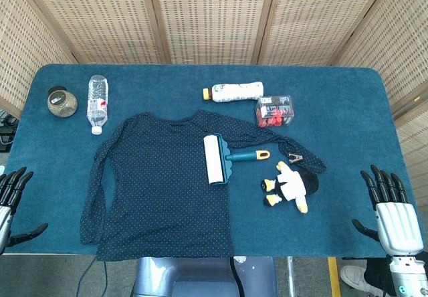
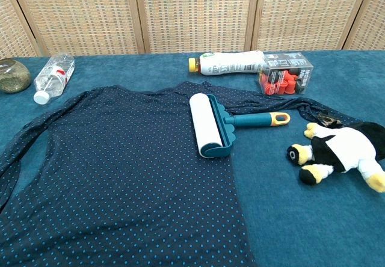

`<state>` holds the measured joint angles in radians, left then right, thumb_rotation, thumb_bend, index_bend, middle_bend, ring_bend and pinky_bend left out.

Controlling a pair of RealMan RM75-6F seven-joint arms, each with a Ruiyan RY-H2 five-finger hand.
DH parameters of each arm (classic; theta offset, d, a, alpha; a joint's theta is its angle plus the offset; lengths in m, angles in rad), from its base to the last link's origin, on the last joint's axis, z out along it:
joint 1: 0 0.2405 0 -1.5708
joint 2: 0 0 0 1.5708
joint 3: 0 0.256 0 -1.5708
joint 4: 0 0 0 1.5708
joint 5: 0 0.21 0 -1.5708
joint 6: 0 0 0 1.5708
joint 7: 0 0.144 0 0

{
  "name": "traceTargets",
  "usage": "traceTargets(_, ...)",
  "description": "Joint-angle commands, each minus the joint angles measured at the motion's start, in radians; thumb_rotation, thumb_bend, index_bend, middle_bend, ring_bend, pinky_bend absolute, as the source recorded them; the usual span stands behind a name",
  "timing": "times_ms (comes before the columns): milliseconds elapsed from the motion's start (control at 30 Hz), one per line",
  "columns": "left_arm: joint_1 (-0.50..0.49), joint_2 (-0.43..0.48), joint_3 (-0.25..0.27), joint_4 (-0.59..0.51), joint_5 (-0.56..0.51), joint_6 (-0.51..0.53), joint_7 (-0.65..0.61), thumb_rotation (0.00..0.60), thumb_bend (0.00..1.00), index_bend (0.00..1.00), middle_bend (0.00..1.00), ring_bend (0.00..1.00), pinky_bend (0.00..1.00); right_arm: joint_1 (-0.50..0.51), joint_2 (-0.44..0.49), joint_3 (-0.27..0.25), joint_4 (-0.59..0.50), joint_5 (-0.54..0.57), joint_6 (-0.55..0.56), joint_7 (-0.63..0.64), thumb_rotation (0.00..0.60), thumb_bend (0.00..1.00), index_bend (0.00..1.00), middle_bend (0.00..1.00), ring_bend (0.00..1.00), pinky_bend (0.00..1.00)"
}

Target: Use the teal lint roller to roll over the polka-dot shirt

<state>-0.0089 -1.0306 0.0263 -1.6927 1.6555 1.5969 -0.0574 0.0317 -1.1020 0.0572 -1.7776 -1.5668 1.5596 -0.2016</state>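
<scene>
Blue cloth covers the table. At the far left edge, the left hand hangs off the table with its fingers spread wide and nothing in them. Near the back sit a round jar and a water bottle lying down. The polka-dot shirt lies flat in the middle, sleeves out. The teal lint roller rests on the shirt's right side, its white roll on the fabric of the shirt and its handle with the yellow tip pointing right. Behind it lie a white bottle and a clear box of red things. A toy penguin lies just right of the shirt. At the far right, the right hand is open too, fingers apart, holding nothing
</scene>
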Motion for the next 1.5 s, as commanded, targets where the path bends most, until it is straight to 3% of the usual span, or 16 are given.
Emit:
traceTargets(33,0.000,-0.001,0.000,0.000,0.000,-0.001,0.002,0.600,0.00,0.00,0.00,0.00,0.00,0.000,0.001,-0.001,0.000,0.000,-0.001,0.002,0.600,0.00,0.00,0.00,0.00,0.00)
traceTargets(200,-0.004,-0.001,-0.001,-0.007,0.003,-0.004,0.005,0.600,0.00,0.00,0.00,0.00,0.00,0.016,-0.002,0.017,0.006,0.006,-0.012,0.015,0.600,0.00,0.00,0.04,0.01,0.00)
traceTargets(233,-0.005,-0.001,-0.003,-0.007,0.002,-0.004,0.005,0.600,0.00,0.00,0.00,0.00,0.00,0.023,-0.005,0.024,0.008,0.010,-0.015,0.013,0.600,0.00,0.00,0.14,0.07,0.00)
traceTargets(300,-0.008,0.000,-0.008,-0.008,-0.003,-0.004,0.005,0.600,0.00,0.00,0.00,0.00,0.00,0.042,-0.008,0.041,0.012,0.013,-0.028,0.004,0.600,0.00,0.00,0.41,0.35,0.05)
traceTargets(333,-0.010,0.000,-0.012,-0.009,-0.008,-0.005,0.005,0.600,0.00,0.00,0.00,0.00,0.00,0.064,-0.008,0.057,0.015,0.014,-0.047,-0.006,0.600,0.00,0.00,0.57,0.55,0.18)
traceTargets(367,-0.012,0.001,-0.014,-0.009,-0.011,-0.007,0.004,0.600,0.00,0.00,0.00,0.00,0.00,0.082,-0.007,0.069,0.016,0.017,-0.063,-0.012,0.600,0.00,0.00,0.69,0.71,0.38)
traceTargets(400,-0.016,0.002,-0.020,-0.010,-0.028,-0.018,-0.004,0.600,0.00,0.00,0.00,0.00,0.00,0.172,0.003,0.127,0.007,0.031,-0.153,-0.037,0.600,0.00,0.00,0.75,0.77,0.54)
traceTargets(433,-0.019,0.002,-0.022,-0.009,-0.037,-0.024,-0.007,0.600,0.00,0.00,0.00,0.00,0.00,0.216,0.010,0.156,-0.002,0.064,-0.210,-0.051,0.600,0.00,0.00,0.81,0.84,0.74)
traceTargets(467,-0.020,0.003,-0.024,-0.009,-0.043,-0.029,-0.008,0.600,0.00,0.00,0.00,0.00,0.00,0.249,0.015,0.177,-0.011,0.095,-0.255,-0.069,0.600,0.00,0.00,0.86,0.90,0.88)
traceTargets(533,-0.023,0.004,-0.028,-0.009,-0.056,-0.037,-0.011,0.600,0.00,0.00,0.00,0.00,0.00,0.314,0.017,0.213,-0.025,0.153,-0.335,-0.117,0.600,0.00,0.00,0.93,0.97,0.99)
traceTargets(700,-0.034,0.004,-0.038,-0.007,-0.091,-0.066,-0.015,0.600,0.00,0.00,0.00,0.00,0.00,0.486,-0.042,0.275,-0.003,0.353,-0.537,-0.264,0.600,0.00,0.01,1.00,1.00,1.00)
traceTargets(833,-0.043,0.003,-0.044,-0.004,-0.112,-0.085,-0.012,0.600,0.00,0.00,0.00,0.00,0.00,0.597,-0.113,0.288,0.043,0.510,-0.631,-0.360,0.600,0.00,0.12,1.00,1.00,1.00)
traceTargets(933,-0.046,0.002,-0.048,-0.003,-0.126,-0.095,-0.011,0.600,0.00,0.00,0.00,0.00,0.00,0.668,-0.191,0.291,0.097,0.615,-0.659,-0.404,0.600,0.01,0.25,1.00,1.00,1.00)
traceTargets(1067,-0.049,0.005,-0.051,-0.003,-0.142,-0.106,-0.014,0.600,0.00,0.00,0.00,0.00,0.00,0.738,-0.277,0.283,0.166,0.720,-0.688,-0.429,0.600,0.14,0.35,1.00,1.00,1.00)
traceTargets(1167,-0.052,0.002,-0.057,-0.002,-0.157,-0.111,-0.006,0.600,0.00,0.00,0.00,0.00,0.00,0.792,-0.344,0.270,0.232,0.788,-0.711,-0.445,0.600,0.23,0.36,1.00,1.00,1.00)
traceTargets(1500,-0.066,-0.005,-0.069,0.001,-0.197,-0.143,0.010,0.600,0.00,0.00,0.00,0.00,0.00,0.920,-0.523,0.229,0.434,0.933,-0.712,-0.526,0.600,0.34,0.36,1.00,1.00,1.00)
